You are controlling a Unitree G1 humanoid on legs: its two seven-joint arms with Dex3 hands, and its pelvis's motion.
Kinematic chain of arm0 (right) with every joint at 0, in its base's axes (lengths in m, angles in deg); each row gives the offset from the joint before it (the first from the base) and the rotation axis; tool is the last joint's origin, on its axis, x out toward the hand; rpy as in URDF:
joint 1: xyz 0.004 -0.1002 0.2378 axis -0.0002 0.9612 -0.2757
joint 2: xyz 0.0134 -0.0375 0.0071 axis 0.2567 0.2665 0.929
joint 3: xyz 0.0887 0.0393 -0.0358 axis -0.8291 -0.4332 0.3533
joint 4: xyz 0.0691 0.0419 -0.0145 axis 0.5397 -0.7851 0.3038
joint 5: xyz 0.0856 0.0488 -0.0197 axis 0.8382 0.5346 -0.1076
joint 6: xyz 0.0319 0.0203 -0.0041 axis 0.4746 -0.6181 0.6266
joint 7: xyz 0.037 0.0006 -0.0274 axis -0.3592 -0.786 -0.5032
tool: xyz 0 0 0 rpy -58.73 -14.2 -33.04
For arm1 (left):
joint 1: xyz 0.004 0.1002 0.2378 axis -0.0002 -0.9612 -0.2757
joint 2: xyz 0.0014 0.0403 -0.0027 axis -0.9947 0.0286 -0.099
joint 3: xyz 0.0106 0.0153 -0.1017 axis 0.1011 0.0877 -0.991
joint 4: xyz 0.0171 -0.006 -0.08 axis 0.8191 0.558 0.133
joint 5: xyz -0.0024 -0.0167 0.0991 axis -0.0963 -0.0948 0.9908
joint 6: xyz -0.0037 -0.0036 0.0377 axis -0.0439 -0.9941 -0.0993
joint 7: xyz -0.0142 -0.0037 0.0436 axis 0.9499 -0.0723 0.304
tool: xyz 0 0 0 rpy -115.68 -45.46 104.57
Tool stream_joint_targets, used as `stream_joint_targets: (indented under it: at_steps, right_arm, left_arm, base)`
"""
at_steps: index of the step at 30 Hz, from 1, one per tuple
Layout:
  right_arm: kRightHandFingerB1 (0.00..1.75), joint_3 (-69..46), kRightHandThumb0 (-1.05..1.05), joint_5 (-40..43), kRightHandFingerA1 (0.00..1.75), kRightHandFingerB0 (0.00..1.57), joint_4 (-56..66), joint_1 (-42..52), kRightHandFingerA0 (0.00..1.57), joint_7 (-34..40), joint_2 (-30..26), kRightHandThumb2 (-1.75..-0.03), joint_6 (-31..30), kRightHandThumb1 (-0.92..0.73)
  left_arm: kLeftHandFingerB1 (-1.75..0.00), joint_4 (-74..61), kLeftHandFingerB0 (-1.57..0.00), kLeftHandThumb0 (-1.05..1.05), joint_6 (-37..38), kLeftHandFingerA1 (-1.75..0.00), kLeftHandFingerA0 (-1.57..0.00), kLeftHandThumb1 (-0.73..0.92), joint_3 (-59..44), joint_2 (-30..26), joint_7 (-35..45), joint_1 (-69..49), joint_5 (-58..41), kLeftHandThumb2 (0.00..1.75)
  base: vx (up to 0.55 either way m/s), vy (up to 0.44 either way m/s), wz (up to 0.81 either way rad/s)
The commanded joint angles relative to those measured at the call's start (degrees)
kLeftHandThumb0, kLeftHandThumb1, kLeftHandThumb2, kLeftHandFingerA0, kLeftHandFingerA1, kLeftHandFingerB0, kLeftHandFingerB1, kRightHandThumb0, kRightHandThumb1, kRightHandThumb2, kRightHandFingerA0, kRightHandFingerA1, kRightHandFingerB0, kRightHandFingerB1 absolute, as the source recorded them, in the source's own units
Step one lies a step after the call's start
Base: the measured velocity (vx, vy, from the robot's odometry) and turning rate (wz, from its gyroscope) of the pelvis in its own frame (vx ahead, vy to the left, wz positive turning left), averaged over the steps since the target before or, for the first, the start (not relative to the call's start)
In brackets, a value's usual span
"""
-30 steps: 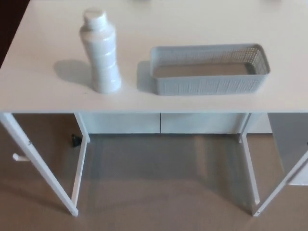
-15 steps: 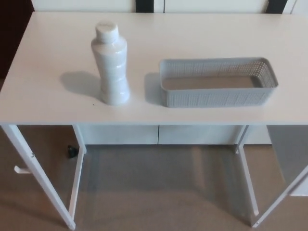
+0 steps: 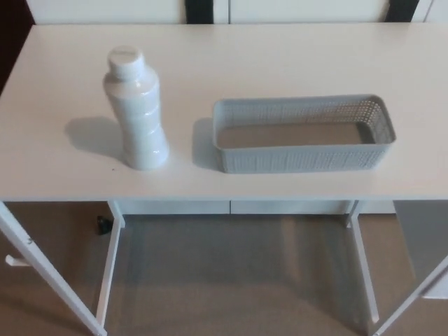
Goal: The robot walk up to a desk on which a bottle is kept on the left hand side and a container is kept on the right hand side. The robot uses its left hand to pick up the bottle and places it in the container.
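Observation:
A white ribbed bottle [image 3: 135,108] with a white cap stands upright on the left part of the white desk [image 3: 63,84]. To its right lies a long grey perforated container [image 3: 302,134], empty, its long side parallel to the desk's front edge. A hand's width of bare desktop separates the two. Neither of my hands shows in the head view.
The desk's front edge [image 3: 224,195] runs across the picture. Below it are white legs [image 3: 108,266] and a tan floor. A small dark object [image 3: 103,225] lies on the floor under the left side. A grey panel [image 3: 423,238] stands at lower right.
The whole picture has shifted: the camera has moved, so the desk sits lower and the bottle and container appear further left than half a second ago. Nothing on the desk has moved.

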Motion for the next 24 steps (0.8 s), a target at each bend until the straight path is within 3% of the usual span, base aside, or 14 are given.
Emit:
stream_joint_targets:
  at_steps: [1,6,7,14,17,24]
  right_arm:
    - [0.57,0.66,-0.18,-0.09,0.52,0.29,0.53,-0.11,0.11,-1.51,-0.54,-0.77,0.40,-0.21]
    - [0.58,0.83,-0.15,-0.37,0.54,0.32,0.92,-0.51,0.17,0.18,-0.56,-0.77,-0.32,-0.20]
    - [0.36,0.89,-0.21,-0.45,0.39,0.41,1.06,-0.56,0.25,0.41,-0.47,-0.51,-0.23,-0.37]
    - [0.37,1.44,-0.22,-0.80,0.39,0.39,1.31,-0.65,0.26,1.02,-0.50,-0.52,0.12,-0.38]
    - [0.39,1.64,-0.32,-1.06,0.41,0.35,0.24,-1.15,0.22,0.84,-0.81,-0.57,0.66,-0.33]
    - [0.42,1.98,-0.41,-0.90,0.42,0.31,0.85,-0.74,0.19,-0.22,-0.83,-0.61,0.85,-0.31]
  left_arm:
    - [-0.32,0.22,-0.04,-0.11,1.00,-0.52,-0.18,0.47,-0.08,-0.89,-0.62,0.56,0.89,0.65]
    - [-0.29,1.42,-0.04,-0.13,1.40,-0.51,-0.19,0.47,0.49,-1.22,-0.88,1.72,1.62,0.65]
    - [-0.28,2.04,-0.05,-0.14,1.38,-0.48,-0.20,0.48,0.48,-1.28,-1.16,2.18,1.71,0.60]
    - [-0.27,4.38,-0.05,-0.14,2.50,-0.48,-0.19,0.49,0.48,-1.48,-0.94,3.40,1.80,0.61]
    - [-0.39,4.99,-0.06,-0.14,2.32,-0.47,-0.25,0.51,0.30,-1.47,-1.41,3.82,1.75,0.54]
    - [-0.38,4.15,-0.05,-0.14,2.69,-0.47,-0.24,0.52,0.25,-1.46,-0.57,3.30,1.58,0.56]
  base:
    - [0.07,-0.109,0.00]
    - [0.00,-0.019,-0.04]
    - [0.00,0.000,0.00]
    - [0.02,0.145,-0.03]
    - [0.03,0.060,0.10]
    - [0.03,-0.001,0.05]
